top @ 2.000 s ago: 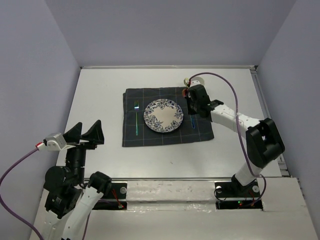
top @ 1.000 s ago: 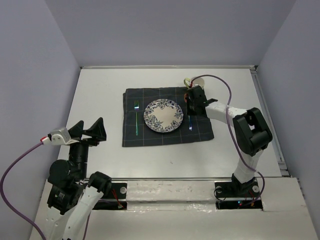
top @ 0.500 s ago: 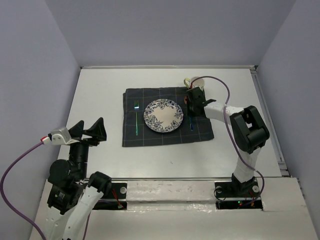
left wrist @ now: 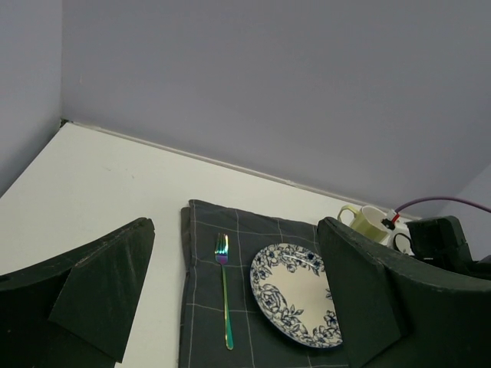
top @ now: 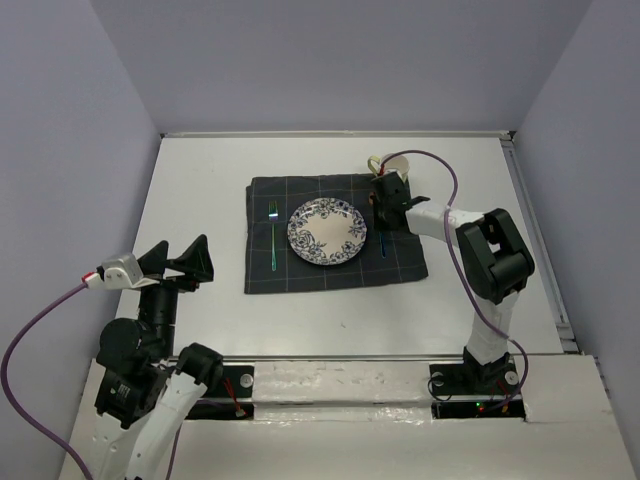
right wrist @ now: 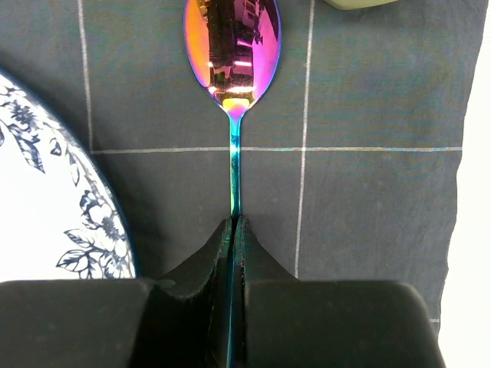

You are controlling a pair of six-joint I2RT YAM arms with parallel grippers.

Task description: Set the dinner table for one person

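The white dinner table (top: 200, 200) carries a dark grey checked cloth (top: 300, 272). A blue-flowered plate (top: 327, 231) sits at the cloth's middle, with an iridescent fork (top: 273, 240) to its left. My right gripper (top: 385, 208) is shut on the handle of an iridescent spoon (right wrist: 232, 50), right of the plate (right wrist: 46, 207) and low over the cloth (right wrist: 368, 207). Its bowl points to the far edge. I cannot tell if the spoon touches the cloth. My left gripper (top: 175, 262) is open and empty, raised near the left front. It faces the fork (left wrist: 225, 295) and plate (left wrist: 295, 291).
A pale yellow-green mug (top: 392, 163) stands on the table just beyond the cloth's far right corner, close to the right gripper; it also shows in the left wrist view (left wrist: 371, 222). Grey walls close the table on three sides.
The right arm's elbow has swung in toward the cloth while its gripper stayed shut on the spoon beside the plate. The left gripper sank slightly at first, then held still.
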